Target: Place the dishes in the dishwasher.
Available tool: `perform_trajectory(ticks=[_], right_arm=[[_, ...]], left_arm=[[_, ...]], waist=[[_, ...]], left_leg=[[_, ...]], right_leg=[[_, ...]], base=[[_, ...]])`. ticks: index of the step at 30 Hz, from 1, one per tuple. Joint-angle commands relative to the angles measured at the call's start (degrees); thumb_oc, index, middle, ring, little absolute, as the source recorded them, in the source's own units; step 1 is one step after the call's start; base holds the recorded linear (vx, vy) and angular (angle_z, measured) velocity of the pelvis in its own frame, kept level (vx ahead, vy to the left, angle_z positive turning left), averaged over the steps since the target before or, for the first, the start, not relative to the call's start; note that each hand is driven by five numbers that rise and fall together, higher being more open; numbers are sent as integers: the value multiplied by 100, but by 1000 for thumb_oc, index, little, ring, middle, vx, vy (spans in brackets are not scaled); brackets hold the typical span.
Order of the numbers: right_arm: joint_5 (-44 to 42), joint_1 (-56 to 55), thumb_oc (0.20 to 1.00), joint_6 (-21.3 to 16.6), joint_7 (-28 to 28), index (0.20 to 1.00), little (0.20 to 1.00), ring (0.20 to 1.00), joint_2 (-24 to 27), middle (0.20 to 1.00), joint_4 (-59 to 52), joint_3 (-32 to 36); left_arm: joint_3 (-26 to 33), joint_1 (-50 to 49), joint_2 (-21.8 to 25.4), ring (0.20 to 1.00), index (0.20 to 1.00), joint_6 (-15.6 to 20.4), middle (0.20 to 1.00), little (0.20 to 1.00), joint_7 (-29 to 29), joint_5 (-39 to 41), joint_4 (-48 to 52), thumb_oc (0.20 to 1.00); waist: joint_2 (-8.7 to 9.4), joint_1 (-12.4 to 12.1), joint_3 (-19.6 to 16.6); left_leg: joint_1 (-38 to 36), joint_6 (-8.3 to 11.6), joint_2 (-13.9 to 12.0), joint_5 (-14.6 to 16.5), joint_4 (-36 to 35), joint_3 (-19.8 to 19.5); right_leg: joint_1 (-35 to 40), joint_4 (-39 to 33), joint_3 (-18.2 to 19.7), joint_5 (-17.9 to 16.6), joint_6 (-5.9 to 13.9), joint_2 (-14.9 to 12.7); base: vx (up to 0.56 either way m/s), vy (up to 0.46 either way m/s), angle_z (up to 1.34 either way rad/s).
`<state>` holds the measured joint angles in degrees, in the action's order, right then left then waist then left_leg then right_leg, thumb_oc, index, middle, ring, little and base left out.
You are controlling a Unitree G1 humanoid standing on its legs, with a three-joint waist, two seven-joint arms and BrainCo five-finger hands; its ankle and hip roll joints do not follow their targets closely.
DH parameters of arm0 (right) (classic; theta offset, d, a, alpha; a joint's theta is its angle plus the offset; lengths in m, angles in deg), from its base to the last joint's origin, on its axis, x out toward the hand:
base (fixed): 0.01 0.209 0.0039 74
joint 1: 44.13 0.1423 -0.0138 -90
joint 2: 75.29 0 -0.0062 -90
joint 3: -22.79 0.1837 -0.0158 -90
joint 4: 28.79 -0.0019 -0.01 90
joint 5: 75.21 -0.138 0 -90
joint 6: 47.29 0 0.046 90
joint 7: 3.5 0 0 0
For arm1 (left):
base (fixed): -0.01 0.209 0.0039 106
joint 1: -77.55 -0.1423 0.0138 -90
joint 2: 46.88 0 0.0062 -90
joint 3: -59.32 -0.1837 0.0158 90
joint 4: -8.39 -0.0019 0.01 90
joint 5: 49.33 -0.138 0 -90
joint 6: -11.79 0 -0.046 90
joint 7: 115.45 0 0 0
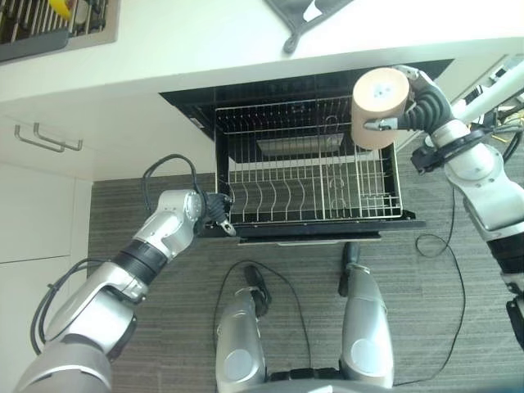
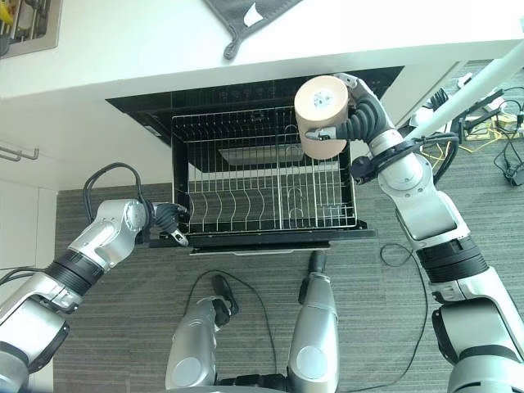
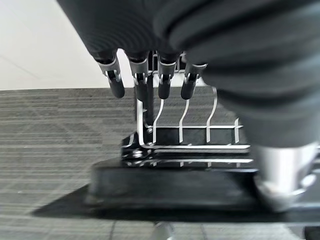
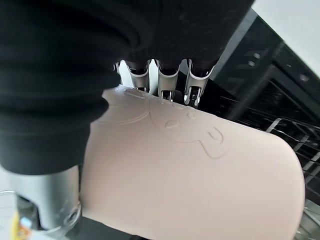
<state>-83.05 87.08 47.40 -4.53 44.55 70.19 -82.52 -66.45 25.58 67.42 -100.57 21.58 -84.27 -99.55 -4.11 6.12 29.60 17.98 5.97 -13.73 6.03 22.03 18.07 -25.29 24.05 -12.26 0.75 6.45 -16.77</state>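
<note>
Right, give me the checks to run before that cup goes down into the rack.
1. Cup held: ok, right hand has its fingers curled round it.
2. Cup over the rack: ok, above its right side.
3. Rack pulled out: ok, fully out of the dishwasher.
4. Landing spot free: ok, no dishes among the tines.
5. Left hand steadying the rack's front left corner: cannot tell if it grips.
6. Cup orientation: base faces the head camera; whether it suits the tines, cannot tell.

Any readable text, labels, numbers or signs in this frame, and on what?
None can be read.
Pale pink plastic cup in the right hand: raised face-like relief, no letters.
Its base: small mark, too small to read.
Grey cloth on the counter: white tag, too small to read.
</note>
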Motion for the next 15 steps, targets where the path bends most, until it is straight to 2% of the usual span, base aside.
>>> perform_trajectory(ticks=[1,11,15], right_arm=[[54,330,200,-236,-265,200,200,200,-58,200,-83,268],[-341,621,200,-78,-293,200,200,200,-55,200,1284,137],[-752,746,200,-15,-245,200,200,200,-142,200,2015,72]], left_arm=[[-588,-951,-12,1000,1000,183,1000,1000,-460,-91,367,1000],[-638,-838,191,1000,1000,165,1000,1000,-648,-77,636,1000],[-641,-768,162,1000,1000,153,1000,1000,-669,-22,724,1000]], waist=[[144,-65,19],[88,-256,19],[36,-323,19]], left_leg=[[157,-61,16,331,230,-370],[316,-37,61,309,278,-524],[343,-23,74,279,266,-573]], right_leg=[[345,182,19,890,173,-3],[292,194,-100,857,161,-65],[283,196,-138,844,147,-85]], base=[[-11,-38,3],[-11,-20,9],[0,0,0]])
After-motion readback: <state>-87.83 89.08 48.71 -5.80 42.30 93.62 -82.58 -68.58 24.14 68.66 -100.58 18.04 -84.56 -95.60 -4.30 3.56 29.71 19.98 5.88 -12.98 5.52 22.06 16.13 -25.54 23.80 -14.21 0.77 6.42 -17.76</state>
